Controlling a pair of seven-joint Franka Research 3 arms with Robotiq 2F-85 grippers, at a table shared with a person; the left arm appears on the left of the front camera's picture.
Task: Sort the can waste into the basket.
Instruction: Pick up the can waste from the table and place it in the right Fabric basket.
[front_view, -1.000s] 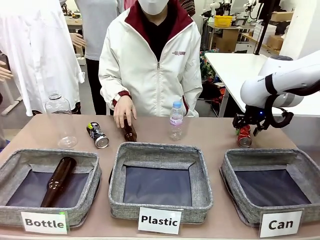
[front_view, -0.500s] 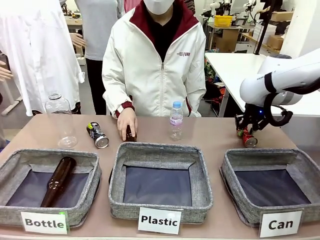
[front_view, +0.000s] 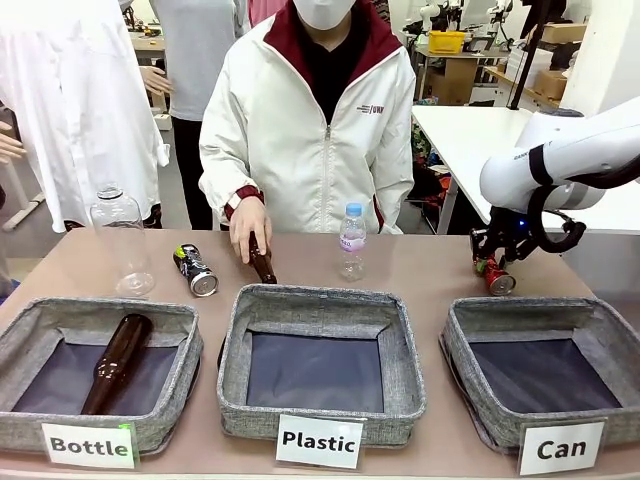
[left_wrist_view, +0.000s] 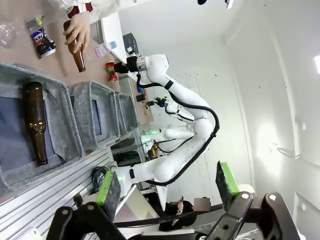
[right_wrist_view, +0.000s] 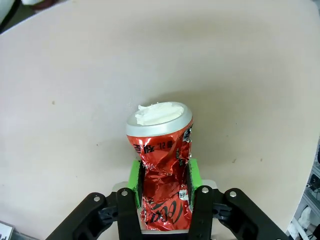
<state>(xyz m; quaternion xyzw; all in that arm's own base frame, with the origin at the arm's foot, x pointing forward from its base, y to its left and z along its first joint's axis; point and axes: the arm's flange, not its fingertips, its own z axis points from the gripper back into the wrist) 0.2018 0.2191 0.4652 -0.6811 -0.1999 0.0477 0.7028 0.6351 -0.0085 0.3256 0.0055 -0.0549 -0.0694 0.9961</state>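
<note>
The right jaws are clenched on the crushed red can (right_wrist_view: 159, 132), gripping its lower half. Its long axis runs straight out from between the pads, silver end farthest out. The Can basket (front_view: 540, 308) lies just below them, on the robot's side. The black can (front_view: 195, 270) lies far to their left. The left jaws hang released, empty. Whether the red can clears the surface (front_view: 420, 265) is unclear.

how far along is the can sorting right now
Done: nothing yet; the Can basket holds no cans. In hand: the right gripper is shut on the crushed red can, just beyond the basket's far rim. Left: drop it in, then fetch the black can lying near the person's hand.
</note>
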